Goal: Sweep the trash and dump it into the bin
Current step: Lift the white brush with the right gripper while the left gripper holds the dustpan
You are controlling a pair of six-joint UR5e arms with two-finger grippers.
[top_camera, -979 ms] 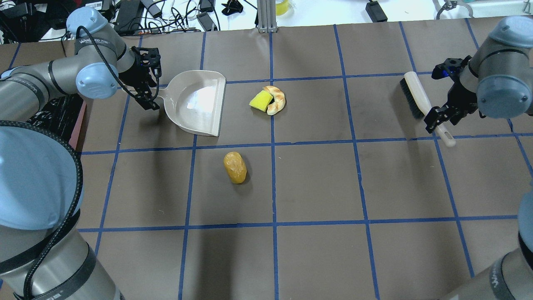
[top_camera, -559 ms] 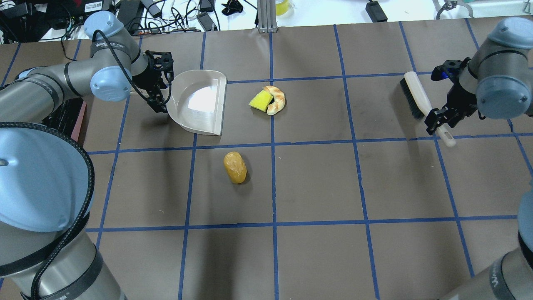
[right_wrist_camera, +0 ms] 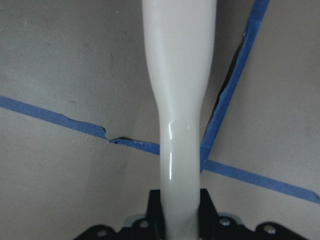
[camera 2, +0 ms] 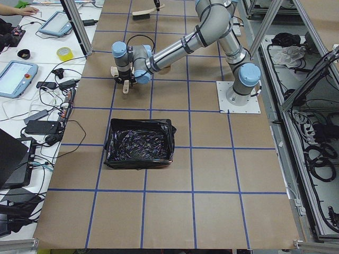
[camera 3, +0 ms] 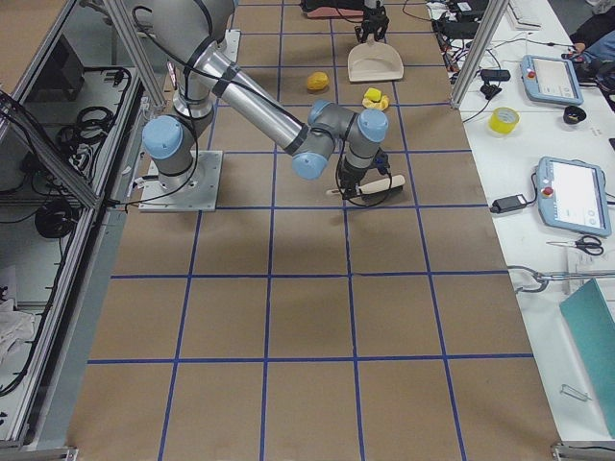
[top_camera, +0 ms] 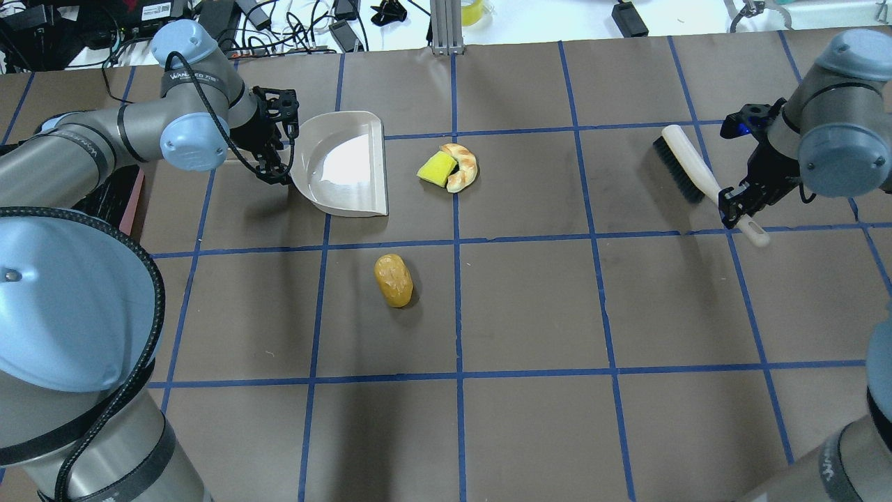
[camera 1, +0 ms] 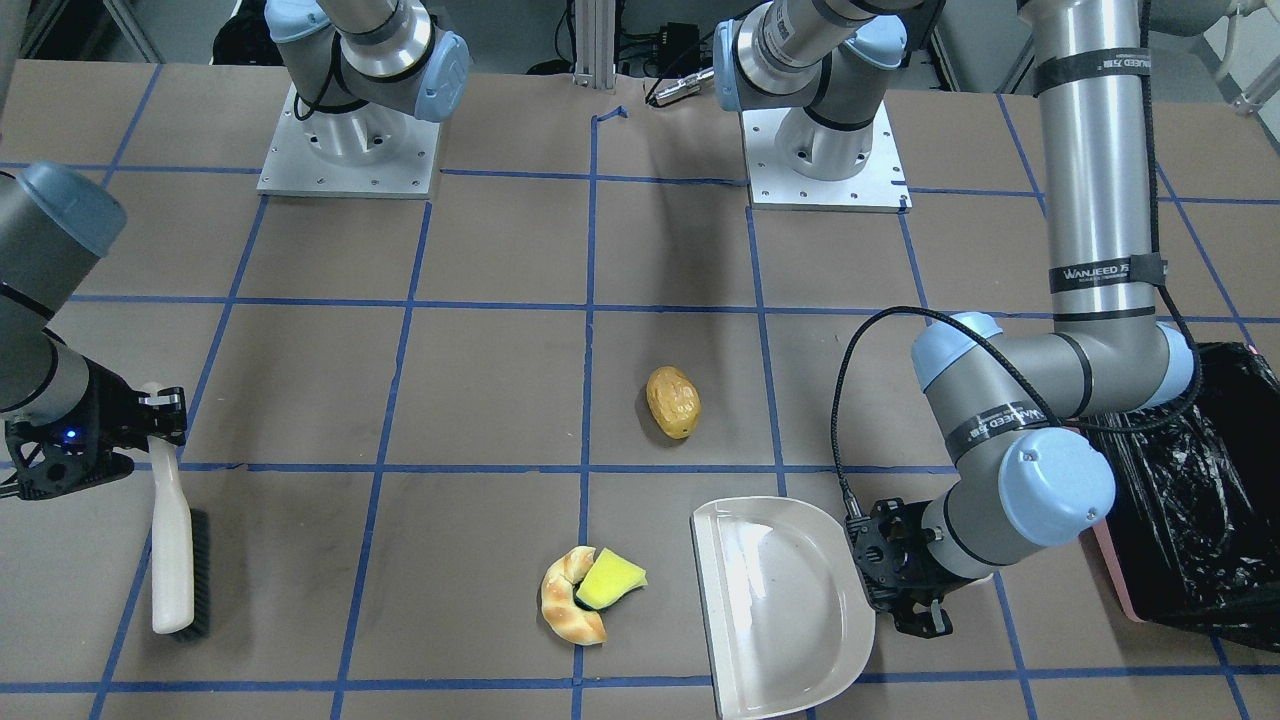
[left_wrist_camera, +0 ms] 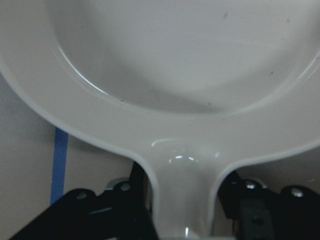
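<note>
The golden-brown potato lump (top_camera: pixel 394 280) lies alone on the table. The tan croissant piece (top_camera: pixel 465 167) and the yellow-green sponge wedge (top_camera: pixel 437 169) lie together, touching. My left gripper (top_camera: pixel 279 150) is closing on the handle of the cream dustpan (top_camera: pixel 345 164), whose open edge faces the sponge, a short gap away. The left wrist view shows the handle between the fingers (left_wrist_camera: pixel 182 215). My right gripper (top_camera: pixel 739 206) is shut on the handle of the cream brush (top_camera: pixel 686 167), far right of the trash. The pink bin with its black bag (camera 1: pixel 1115 575) stands beside my left arm.
The bin also shows in the exterior left view (camera 2: pixel 139 123), on the near side of the left arm. The brown table has a blue tape grid. Cables and devices lie past the far table edge (top_camera: pixel 279 28).
My left gripper has pushed the dustpan to the right, closer to the sponge and croissant, and turned it a little. My right gripper has shifted the brush slightly left. The trash has not moved.
</note>
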